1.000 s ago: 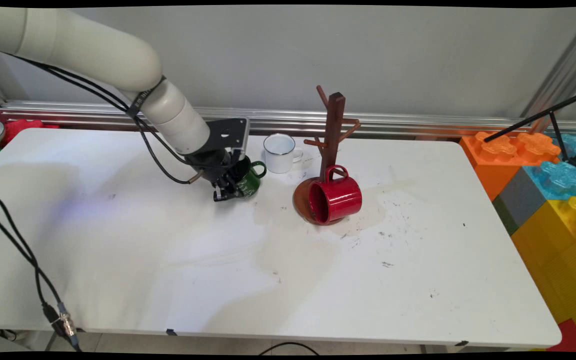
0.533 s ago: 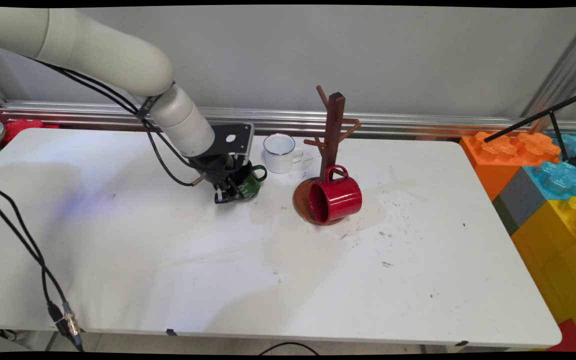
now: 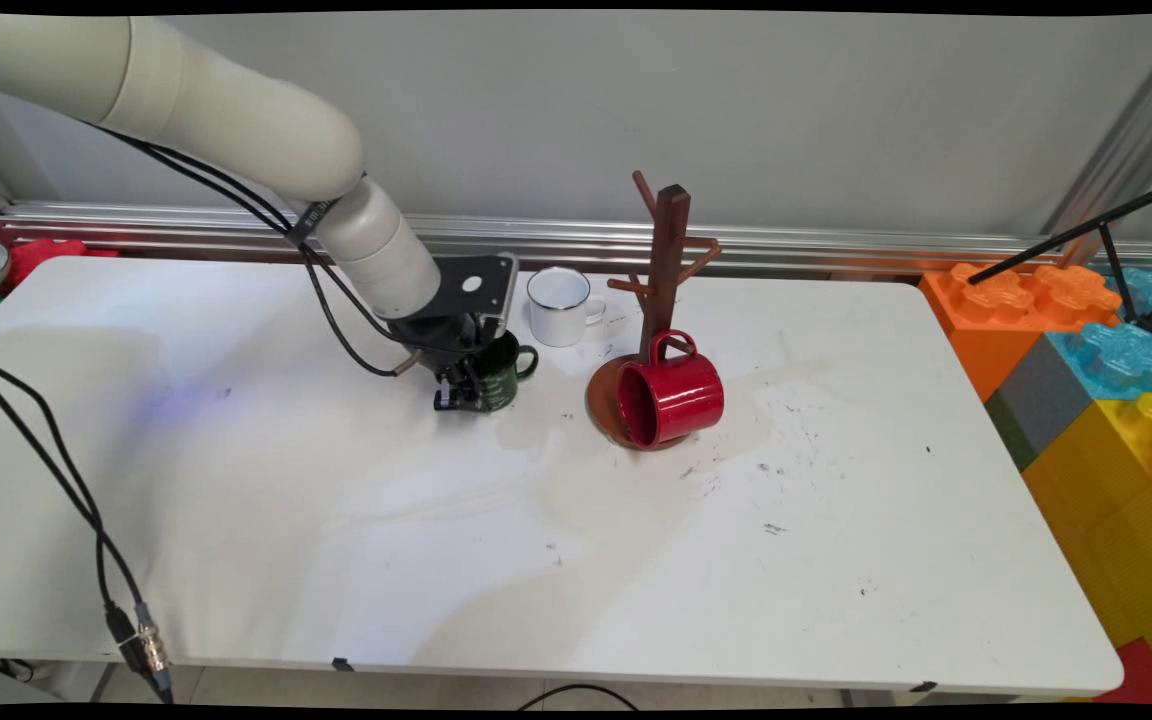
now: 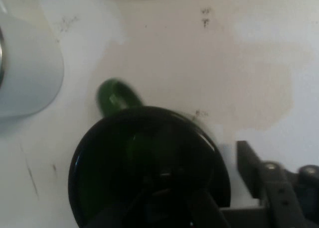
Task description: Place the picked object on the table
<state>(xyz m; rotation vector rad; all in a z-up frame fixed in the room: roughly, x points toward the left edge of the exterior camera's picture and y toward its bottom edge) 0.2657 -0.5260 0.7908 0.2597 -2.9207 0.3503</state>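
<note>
My gripper [image 3: 466, 385] is shut on the rim of a dark green mug [image 3: 502, 374], which stands upright on the white table [image 3: 336, 520], handle to the right. In the hand view I look down into the green mug [image 4: 144, 158]. One finger reaches inside it and the other finger [image 4: 266, 183] is outside its wall, so the gripper [image 4: 219, 198] straddles the rim. A white enamel mug [image 3: 558, 305] stands just behind to the right, also seen as the white mug [image 4: 25, 73] in the hand view.
A brown wooden mug tree [image 3: 666, 260] stands right of the white mug. A red mug [image 3: 671, 400] hangs by its handle from a low branch of the tree. Large toy blocks [image 3: 1106, 380] are stacked past the table's right edge. Black cables [image 3: 56, 480] hang at left.
The gripper has shifted slightly right and toward the near side with the green mug. The mug, tilted before, now stands upright.
</note>
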